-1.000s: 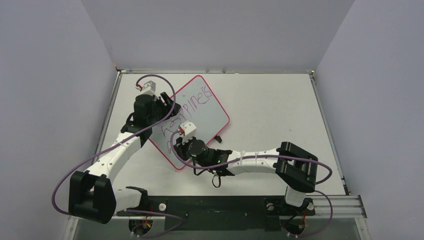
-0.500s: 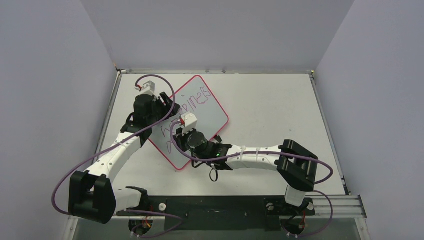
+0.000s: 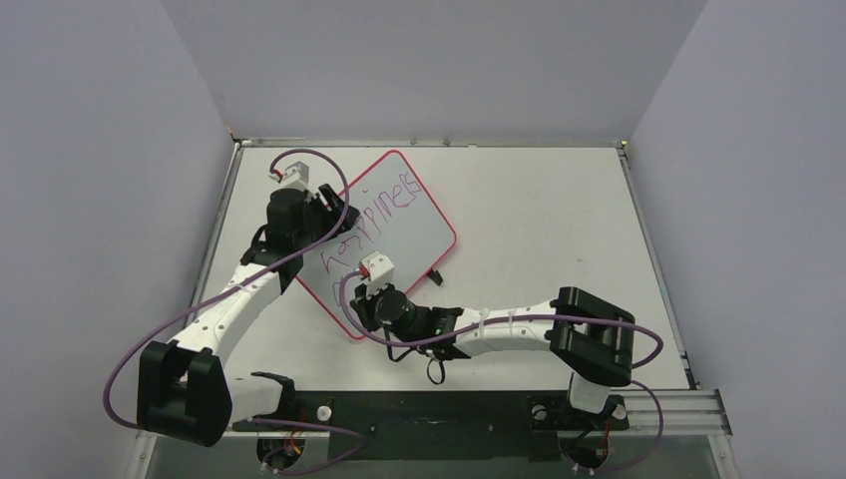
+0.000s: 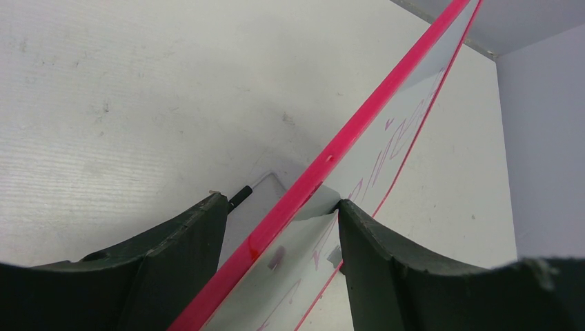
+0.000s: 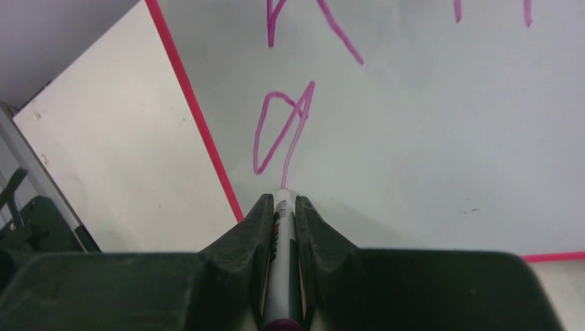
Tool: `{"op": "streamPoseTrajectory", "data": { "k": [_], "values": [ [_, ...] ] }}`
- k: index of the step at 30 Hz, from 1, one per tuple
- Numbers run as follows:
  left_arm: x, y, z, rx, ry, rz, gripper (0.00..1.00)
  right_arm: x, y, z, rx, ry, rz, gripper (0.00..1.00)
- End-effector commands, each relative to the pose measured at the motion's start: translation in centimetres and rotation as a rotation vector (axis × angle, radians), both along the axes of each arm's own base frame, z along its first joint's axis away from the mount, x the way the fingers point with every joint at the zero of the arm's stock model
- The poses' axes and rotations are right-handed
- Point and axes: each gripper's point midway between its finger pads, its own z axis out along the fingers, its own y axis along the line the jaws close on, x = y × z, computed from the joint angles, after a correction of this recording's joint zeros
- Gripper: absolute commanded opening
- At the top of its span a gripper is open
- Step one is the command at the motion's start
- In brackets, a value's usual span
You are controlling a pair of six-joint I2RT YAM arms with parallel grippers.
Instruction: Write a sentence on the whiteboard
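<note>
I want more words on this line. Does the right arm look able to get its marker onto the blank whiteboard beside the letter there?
Probably yes: the right tool holds the marker tip against the whiteboard, and bare surface beside it shows nothing in the way.

The whiteboard (image 3: 424, 235) is glossy white with a thin red-pink frame. The sentence (image 3: 389, 200) on it runs in purple-magenta strokes. The marker (image 5: 281, 238) has a white barrel and a dark purple end. The left pincer (image 4: 278, 200) and right pincer (image 5: 283, 198) are matt black. The worktop (image 3: 549, 220) is plain white, faintly scuffed. The left arm (image 3: 234, 304) and right arm (image 3: 509, 327) are white with black joints and purple cables (image 3: 309, 152). The walls (image 3: 429, 60) are pale lilac-grey.
</note>
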Motion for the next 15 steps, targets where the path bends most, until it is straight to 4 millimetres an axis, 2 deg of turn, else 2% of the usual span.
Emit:
{"op": "streamPoseTrajectory", "data": {
  "k": [1,6,15],
  "values": [
    [-0.1,-0.1,-1.8,0.068,0.007,-0.006,0.46,-0.6,-1.9,-2.1,-0.092,0.016,-0.028,0.00],
    [-0.1,-0.1,-1.8,0.067,0.006,-0.006,0.46,-0.9,-1.3,-2.2,-0.091,0.016,-0.019,0.00],
    [-0.1,0.0,-1.9,0.071,0.007,-0.006,0.46,-0.4,0.9,0.4,-0.052,-0.017,0.005,0.00]
  ]
}}
